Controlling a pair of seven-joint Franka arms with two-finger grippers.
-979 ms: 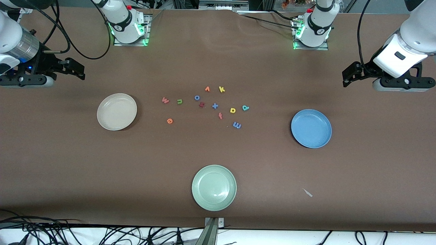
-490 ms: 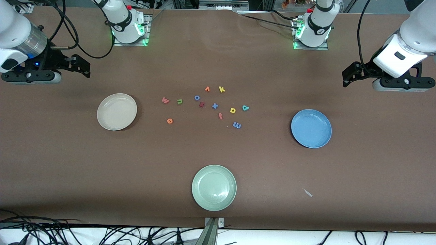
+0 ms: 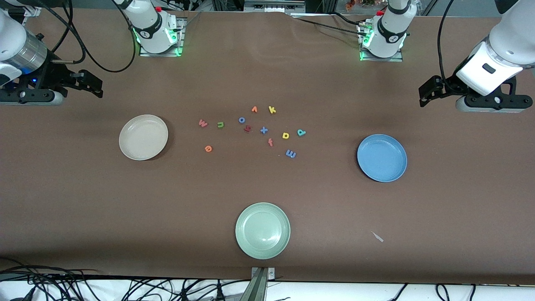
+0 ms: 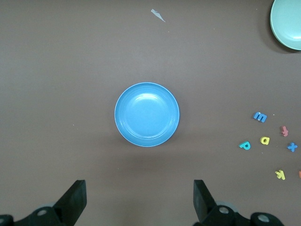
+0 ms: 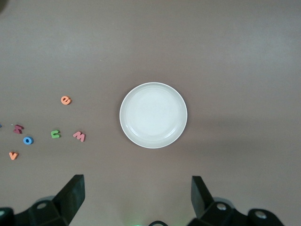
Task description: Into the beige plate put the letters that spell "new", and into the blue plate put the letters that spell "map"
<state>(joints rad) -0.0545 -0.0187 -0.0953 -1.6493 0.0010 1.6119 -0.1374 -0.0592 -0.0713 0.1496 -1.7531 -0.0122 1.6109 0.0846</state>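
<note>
A wide brown table [image 3: 267, 188] fills the scene, with the two robot bases standing along its top edge in the front view.

The left end effector [image 4: 139, 200] hangs in the air at the left arm's end of the table. Its fingers [image 4: 74, 200] are spread wide and hold nothing. The right end effector [image 5: 136, 197] hangs at the right arm's end of the table. It is wide open too, and it holds and touches nothing.

The blue plate [image 3: 382, 157] has nothing in it. It sits toward the left arm's end, nearer the front camera than the left end effector and well apart from it. The beige plate [image 3: 143, 137] has nothing in it either. It sits toward the right arm's end, near the right end effector but not touching it.

All the small letters lie on the table between the beige plate and the blue plate. The red-pink w [image 3: 202, 123], green n [image 3: 220, 124] and orange e [image 3: 208, 148] are on the beige plate's side of the group. The blue m [image 3: 291, 154], yellow a [image 3: 285, 135] and teal p [image 3: 301, 132] are on the blue plate's side. A pale green plate [image 3: 262, 230] sits nearer the front camera than the letters.

The left wrist view shows the blue plate from straight above with m, a and p beside it, but not the beige plate. The right wrist view shows the beige plate with e, n and w beside it, but not the blue plate. Only the front view shows both plates at once.
</note>
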